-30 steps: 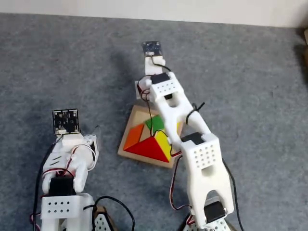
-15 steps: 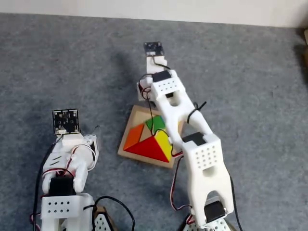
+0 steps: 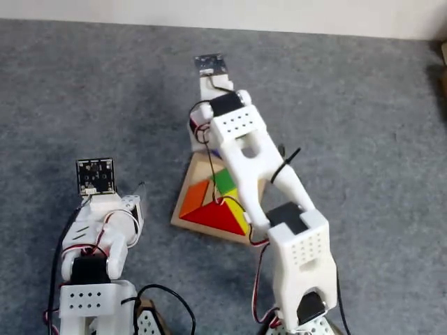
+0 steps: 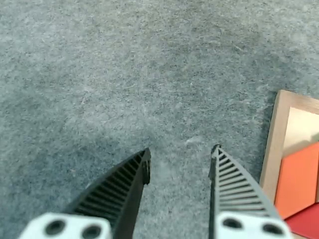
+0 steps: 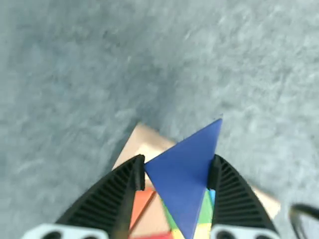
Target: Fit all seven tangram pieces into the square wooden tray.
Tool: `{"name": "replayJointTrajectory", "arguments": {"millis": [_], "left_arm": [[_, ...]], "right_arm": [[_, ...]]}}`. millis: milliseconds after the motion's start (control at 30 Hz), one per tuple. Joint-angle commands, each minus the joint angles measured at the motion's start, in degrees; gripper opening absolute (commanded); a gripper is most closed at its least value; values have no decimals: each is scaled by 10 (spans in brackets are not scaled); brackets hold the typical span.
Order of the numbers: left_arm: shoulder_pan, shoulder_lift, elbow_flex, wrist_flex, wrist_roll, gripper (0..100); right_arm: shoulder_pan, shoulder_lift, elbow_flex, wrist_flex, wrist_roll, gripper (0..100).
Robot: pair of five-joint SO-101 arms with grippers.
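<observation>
Right wrist view showed my right gripper (image 5: 177,163) clenched on a blue triangle (image 5: 185,172), held above the far corner of the wooden tray (image 5: 142,141), where bare wood showed. High view showed an orange piece (image 3: 193,199), a red piece (image 3: 211,218), a green piece (image 3: 225,180) and a yellow piece (image 3: 242,211) lying in the tray. The arm hid the rest, so I could not count them all. My left gripper (image 4: 180,158) hung released over the carpet (image 4: 124,74), just beside the tray. I judged the task past halfway, with the blue triangle not yet seated.

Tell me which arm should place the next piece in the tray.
Right. The right gripper holds the blue triangular piece over the square wooden tray; the left gripper hangs open, empty, over carpet.
</observation>
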Motion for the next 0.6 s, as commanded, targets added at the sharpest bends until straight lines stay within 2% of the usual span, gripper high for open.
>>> {"name": "replayJointTrajectory", "arguments": {"millis": [0, 100, 300, 400, 567], "left_arm": [[-9, -9, -4, 7, -3, 204], [-9, -9, -4, 7, -3, 204], [-9, -9, -4, 7, -3, 204], [-9, -9, -4, 7, -3, 204], [-9, -9, -4, 7, -3, 204]], "right_arm": [[-30, -54, -13, 58, -5, 149], [-50, -55, -12, 89, -11, 150], [-63, -31, -15, 89, -33, 152], [-61, -5, -15, 64, -40, 152], [-55, 35, -15, 35, -92, 152]]}}
